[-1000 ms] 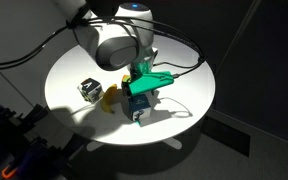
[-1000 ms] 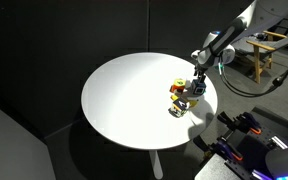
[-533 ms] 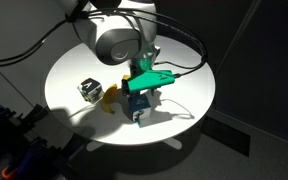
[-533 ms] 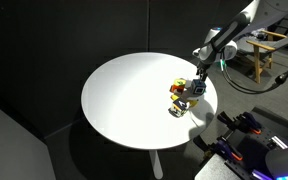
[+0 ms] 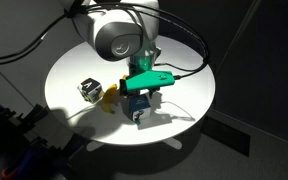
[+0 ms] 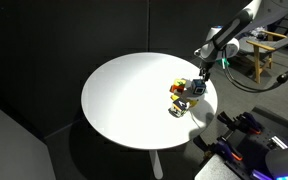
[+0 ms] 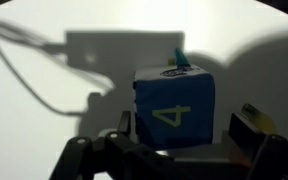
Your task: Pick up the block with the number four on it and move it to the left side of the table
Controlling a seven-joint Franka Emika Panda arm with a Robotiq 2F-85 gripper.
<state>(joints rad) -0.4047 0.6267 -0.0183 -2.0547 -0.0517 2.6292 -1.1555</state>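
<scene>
My gripper [image 5: 142,100] hangs with its jaws spread wide and nothing in them, right above the block with the number four [image 7: 174,110], which sits on the table [image 6: 124,95] close to the rim, just beside the banana [image 5: 109,101]. In the wrist view the block lies straight ahead between the two fingers [image 7: 252,128], numbered face toward the camera and sides roughly square to them, though it sits nearer one finger than the other. I judge that a straight descent should bracket it before I squeeze.
</scene>
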